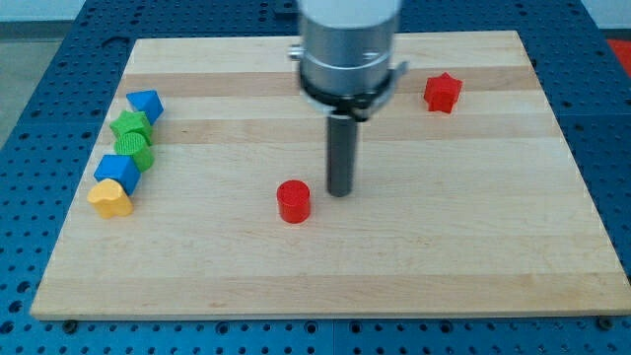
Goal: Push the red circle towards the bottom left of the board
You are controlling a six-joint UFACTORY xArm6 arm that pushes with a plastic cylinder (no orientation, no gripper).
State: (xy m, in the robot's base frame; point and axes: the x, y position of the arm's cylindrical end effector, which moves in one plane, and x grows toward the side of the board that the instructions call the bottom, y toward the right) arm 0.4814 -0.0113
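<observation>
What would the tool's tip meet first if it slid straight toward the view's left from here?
My tip would probably meet the red circle first. It sits just left of the tip and slightly lower in the view, so the contact may only be glancing; depth is unclear.

A red star sits at the view's top right, well apart from the wooden board's left-edge blocks.
</observation>
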